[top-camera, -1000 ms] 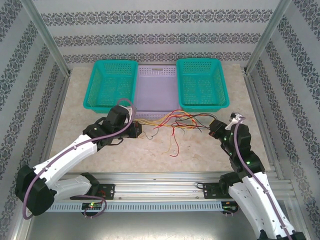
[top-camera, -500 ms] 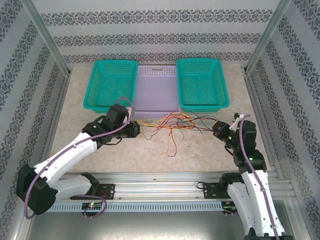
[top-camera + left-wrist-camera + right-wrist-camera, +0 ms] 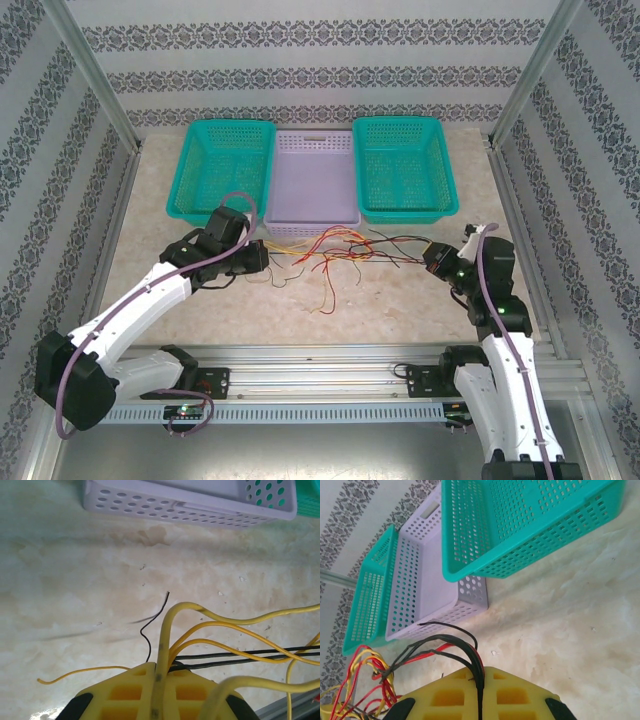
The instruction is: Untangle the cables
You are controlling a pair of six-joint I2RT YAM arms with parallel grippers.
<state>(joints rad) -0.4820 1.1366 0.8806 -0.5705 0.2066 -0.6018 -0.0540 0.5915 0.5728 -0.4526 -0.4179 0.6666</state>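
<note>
I have the cables [image 3: 335, 250] strung mid-frame.
My left tool [image 3: 262, 258] and right tool [image 3: 433, 258] both clench them.

White arms [image 3: 120, 320], black joints [image 3: 70, 385], purple cords [image 3: 236, 196] (green lights [image 3: 497, 325]), yellow fingers [image 3: 125, 697]

Far side: left teal basket [image 3: 215, 214], lavender basket [image 3: 310, 230] and right teal basket [image 3: 408, 215] form a wall. Centre: cables [image 3: 340, 250] strung left to right. Near table [image 3: 390, 298]: open.
</note>
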